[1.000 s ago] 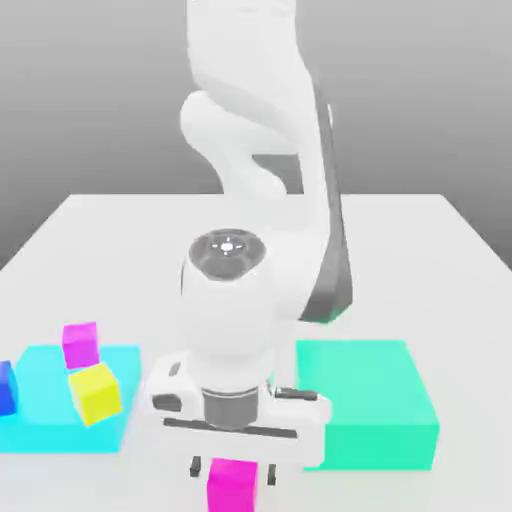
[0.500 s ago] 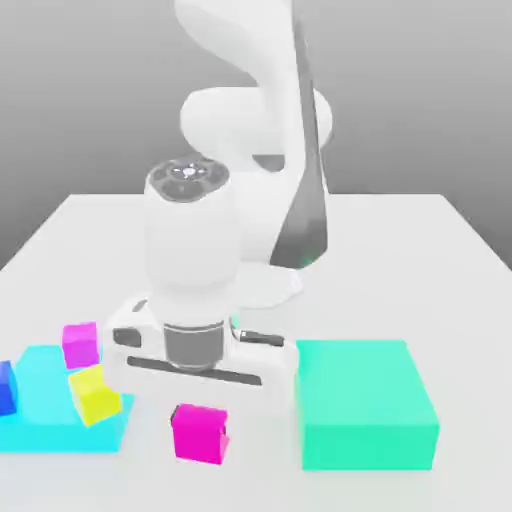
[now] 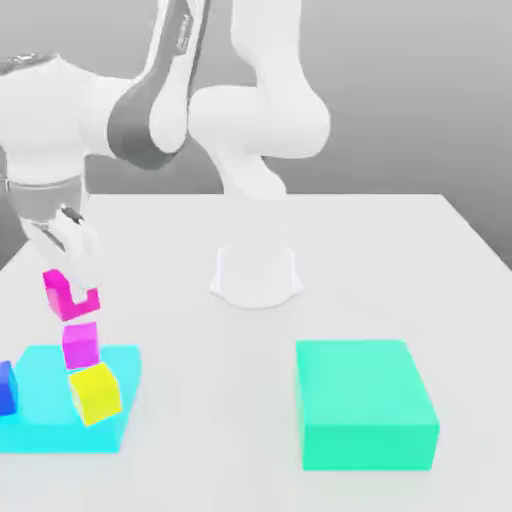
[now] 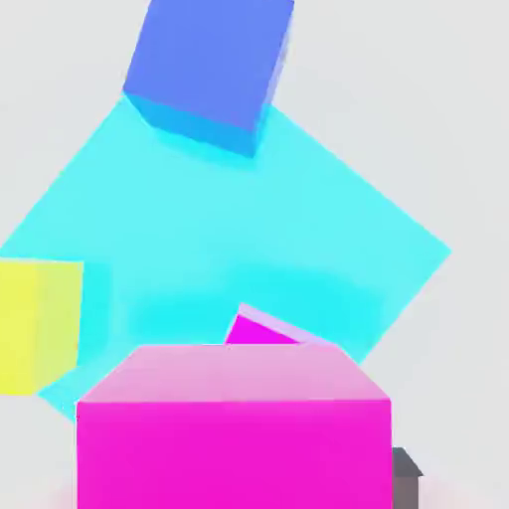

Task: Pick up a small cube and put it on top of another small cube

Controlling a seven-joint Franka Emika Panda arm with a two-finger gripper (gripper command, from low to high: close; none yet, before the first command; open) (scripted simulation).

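Now the claw is closed on one magenta cube and holds it tilted in the air, at the exterior view's left. Just below it in that view is the other magenta cube, which is at the cyan slab. The yellow cube is near this second cube. A green block rests on the worktop.

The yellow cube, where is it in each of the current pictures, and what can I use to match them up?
Exterior view: toward the left side, on the cyan slab, beside a magenta cube; the yellow cube.
Hand view: at the picture's edge, over the cyan slab's border.
Shared landmark: the cyan slab.
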